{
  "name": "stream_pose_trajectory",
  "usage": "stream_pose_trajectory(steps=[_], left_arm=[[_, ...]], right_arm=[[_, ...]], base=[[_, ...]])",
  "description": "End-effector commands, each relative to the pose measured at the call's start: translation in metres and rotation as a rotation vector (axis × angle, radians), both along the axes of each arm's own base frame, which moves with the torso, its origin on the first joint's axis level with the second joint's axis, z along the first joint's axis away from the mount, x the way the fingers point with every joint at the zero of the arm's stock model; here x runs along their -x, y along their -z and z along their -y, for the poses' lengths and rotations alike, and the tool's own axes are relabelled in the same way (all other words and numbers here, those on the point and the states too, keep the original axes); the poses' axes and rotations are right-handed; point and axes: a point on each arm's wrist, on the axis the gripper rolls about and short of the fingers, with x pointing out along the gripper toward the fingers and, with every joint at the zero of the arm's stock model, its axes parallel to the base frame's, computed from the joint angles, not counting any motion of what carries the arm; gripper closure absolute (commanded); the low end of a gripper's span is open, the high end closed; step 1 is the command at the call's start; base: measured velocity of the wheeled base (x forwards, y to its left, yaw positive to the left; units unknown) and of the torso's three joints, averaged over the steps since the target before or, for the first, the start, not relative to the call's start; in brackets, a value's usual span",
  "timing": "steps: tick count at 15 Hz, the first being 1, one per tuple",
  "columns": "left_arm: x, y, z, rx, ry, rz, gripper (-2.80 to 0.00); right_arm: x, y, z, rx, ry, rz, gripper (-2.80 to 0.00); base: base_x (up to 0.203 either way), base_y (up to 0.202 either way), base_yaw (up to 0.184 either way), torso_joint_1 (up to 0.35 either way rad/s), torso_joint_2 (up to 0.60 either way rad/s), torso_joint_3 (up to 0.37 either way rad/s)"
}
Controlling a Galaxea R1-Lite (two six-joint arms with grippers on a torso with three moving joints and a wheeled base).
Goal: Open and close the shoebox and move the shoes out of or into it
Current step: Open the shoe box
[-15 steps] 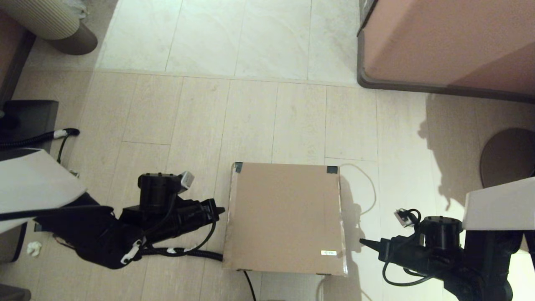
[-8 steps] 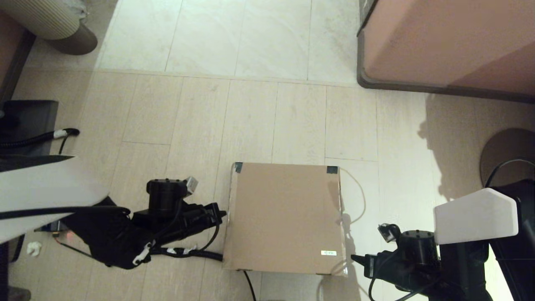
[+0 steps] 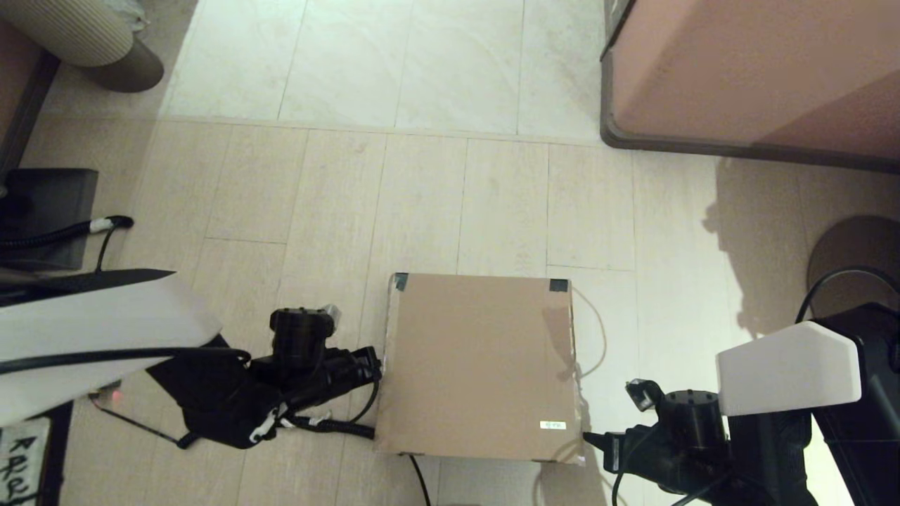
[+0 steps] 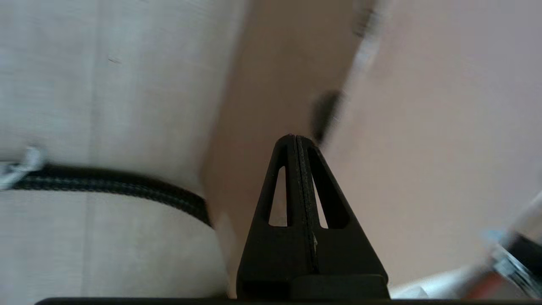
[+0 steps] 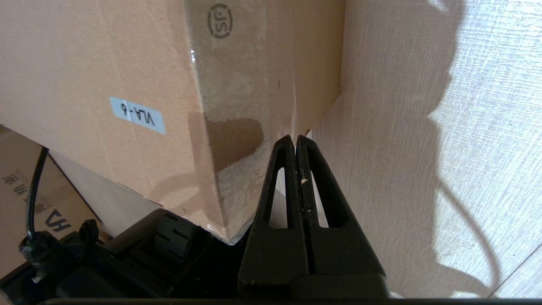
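The shoebox (image 3: 481,369) sits shut on the tiled floor (image 3: 422,197), its flap lid flat, dark tape on the two far corners and the small white label (image 3: 553,424) near the near right corner; the shoes are nowhere in view, presumably inside. Compared with a second ago, both arms have closed in on the box from opposite sides. The left gripper (image 3: 374,360), which stood a little off the box's left wall, now has its tip right at that wall, about midway along it; in the left wrist view its two fingers are pressed together with nothing between them, pointing at the seam where the lid meets the side. The right gripper (image 3: 589,440) has dropped back toward the near right corner of the box and moved inward, so its tip now sits just beside the corner by the label; the right wrist view shows its fingers likewise shut flat on each other and empty, aimed at the box's right wall just below the lid's taped edge. Taken together, the approach looks nearly finished and the lid-opening step is about to begin: closed fingertips seem placed to pry under the lid edge, though neither has lifted it yet.
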Motion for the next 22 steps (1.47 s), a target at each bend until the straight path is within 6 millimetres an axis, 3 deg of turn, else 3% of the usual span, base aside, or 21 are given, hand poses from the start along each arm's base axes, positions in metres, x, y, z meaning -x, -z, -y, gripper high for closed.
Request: stream_pose_trajectory(steps=[1,12,19,22], left_arm=[[-0.003,0.005,-0.002,-0.009,-0.023,-0.002,0.00],[-0.031,0.027,0.012,-0.060,-0.025,-0.026,0.00],[-0.025,0.020,0.022,-0.051,-0.001,-0.014,0.00],[-0.021,0.008,0.021,-0.044,0.000,0.007,0.00]], right_arm=[[-0.001,-0.002,-0.001,-0.006,-0.003,0.012,0.00],[0.000,-0.001,-0.006,0.024,0.008,0.020,0.00],[0.002,-0.009,-0.013,0.015,-0.011,0.041,0.00],[0.005,-0.021,-0.015,0.000,-0.015,0.063,0.00]], base=[[0.000,0.000,0.000,0.000,0.00,0.000],[0.000,0.000,0.000,0.000,0.00,0.000],[0.000,0.000,0.000,0.000,0.00,0.000],[0.000,0.000,0.000,0.000,0.00,0.000]])
